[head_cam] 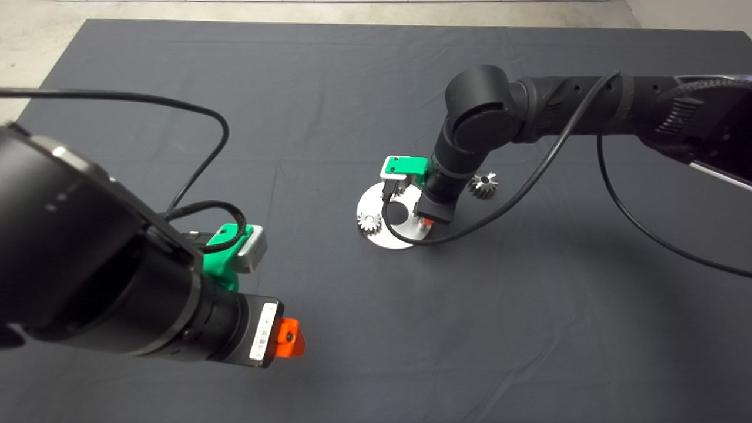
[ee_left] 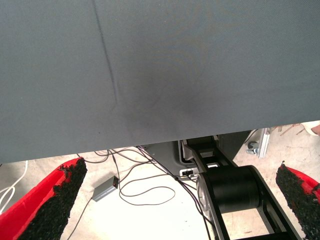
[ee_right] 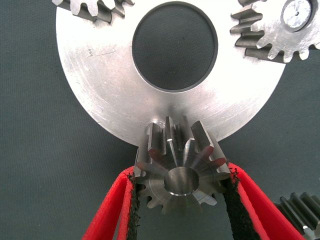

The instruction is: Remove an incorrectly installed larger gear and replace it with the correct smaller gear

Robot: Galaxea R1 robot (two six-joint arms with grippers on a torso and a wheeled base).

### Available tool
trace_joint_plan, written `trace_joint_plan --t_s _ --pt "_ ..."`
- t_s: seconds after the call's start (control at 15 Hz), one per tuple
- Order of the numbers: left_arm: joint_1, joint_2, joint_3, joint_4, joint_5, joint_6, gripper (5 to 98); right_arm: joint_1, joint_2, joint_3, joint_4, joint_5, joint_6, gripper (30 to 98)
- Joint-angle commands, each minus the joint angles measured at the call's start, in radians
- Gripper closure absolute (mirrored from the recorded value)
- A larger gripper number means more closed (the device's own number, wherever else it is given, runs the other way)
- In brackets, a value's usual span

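Observation:
My right gripper (head_cam: 424,222) (ee_right: 181,172) is shut on the smaller gear (ee_right: 181,172), a shiny silver gear with long flared teeth. It holds the gear at the near rim of the round silver plate (head_cam: 376,202) (ee_right: 100,75). Whether the gear sits on a peg cannot be seen. The larger gear (head_cam: 483,184) (ee_right: 302,212), dark grey, lies on the mat just right of the plate. Two pale short-toothed gears (ee_right: 95,7) (ee_right: 280,30) sit on the plate; the head view shows one pale gear (head_cam: 369,221). My left gripper (head_cam: 289,339) (ee_left: 175,200) hangs open at the lower left, holding nothing.
The plate has a round hole (head_cam: 399,212) in its middle. Black cables (head_cam: 529,182) hang from the right arm over the mat near the plate. The left wrist view shows the mat's edge, with floor cables (ee_left: 145,187) and a black robot base part (ee_left: 235,192) beyond.

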Motion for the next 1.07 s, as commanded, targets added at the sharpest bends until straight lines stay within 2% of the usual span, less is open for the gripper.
trace_joint_plan --t_s 0.0,0.27,1.0 --pt "-0.015 0.002 0.015 -0.016 0.003 -0.003 6.1 0.032 0.008 0.009 0.062 -0.129 0.001 90.2" --pt "-0.015 0.002 0.015 -0.016 0.003 -0.003 6.1 0.034 0.008 0.005 0.085 -0.129 0.001 90.2" --pt "-0.015 0.002 0.015 -0.016 0.001 -0.003 6.1 0.029 0.028 0.001 0.077 -0.129 0.001 90.2"
